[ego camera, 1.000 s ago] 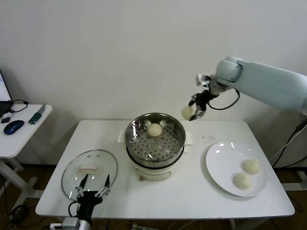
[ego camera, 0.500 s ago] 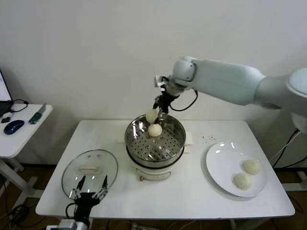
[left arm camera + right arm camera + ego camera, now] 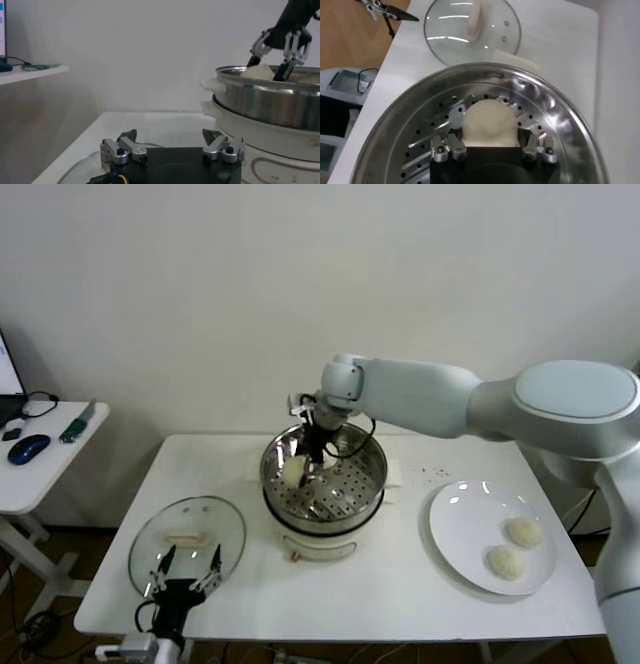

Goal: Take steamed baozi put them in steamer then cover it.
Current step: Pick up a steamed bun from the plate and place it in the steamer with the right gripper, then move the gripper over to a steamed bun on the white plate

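Note:
My right gripper [image 3: 300,465] is inside the steamer [image 3: 368,484], low over its perforated floor, shut on a cream-white baozi [image 3: 294,473]. In the right wrist view the baozi [image 3: 487,121] sits between the fingers [image 3: 534,145] inside the steel basket [image 3: 560,117]. A second baozi in the basket is hidden behind the gripper. Two more baozi [image 3: 524,531] [image 3: 505,561] lie on the white plate [image 3: 462,514] at the right. The glass cover [image 3: 187,534] lies flat on the table at the front left. My left gripper [image 3: 186,570] is open and empty at the cover's near edge.
A small side table [image 3: 45,464] with a blue mouse [image 3: 28,449] stands at the far left. The wall is close behind the steamer. In the left wrist view the steamer [image 3: 270,102] rises at the right, with my right gripper [image 3: 277,50] above its rim.
My right arm has carried the baozi leftward from beyond the steamer's right rim and lowered it into the basket. The left gripper has stayed at the cover.

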